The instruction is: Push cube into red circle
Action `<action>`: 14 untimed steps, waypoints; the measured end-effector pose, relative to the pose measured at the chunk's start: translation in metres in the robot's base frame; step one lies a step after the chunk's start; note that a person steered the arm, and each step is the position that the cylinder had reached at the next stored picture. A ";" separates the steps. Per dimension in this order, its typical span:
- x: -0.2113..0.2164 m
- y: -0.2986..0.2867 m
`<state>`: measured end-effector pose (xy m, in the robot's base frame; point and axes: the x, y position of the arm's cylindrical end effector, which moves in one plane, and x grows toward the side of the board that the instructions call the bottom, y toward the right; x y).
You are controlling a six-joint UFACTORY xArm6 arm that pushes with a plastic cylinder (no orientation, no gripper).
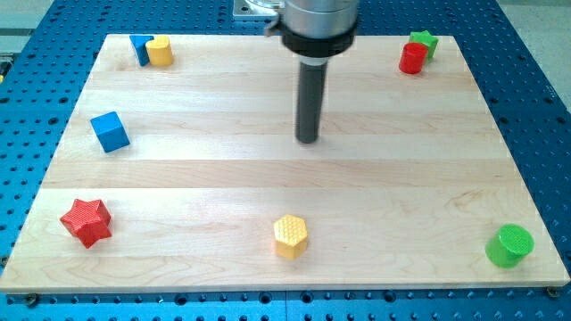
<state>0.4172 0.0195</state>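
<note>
My tip (308, 140) rests on bare wooden board (223, 178), touching nothing, no jaws to close. Blue cube (110, 131) sits well left; red cylinder (412, 59) far upper right.

Bright, even light; sharp, shadowless.

Blue cube (110, 131), flat on board, well left of my tip (308, 139); red cylinder (412, 59), upright, upper right of tip.
</note>
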 end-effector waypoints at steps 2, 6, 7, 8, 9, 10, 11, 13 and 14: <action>0.000 0.000; 0.084 -0.043; 0.095 -0.071; 0.095 -0.073; 0.119 -0.154; 0.115 -0.197; 0.084 -0.247; -0.031 -0.216; -0.023 -0.274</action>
<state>0.3942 -0.2546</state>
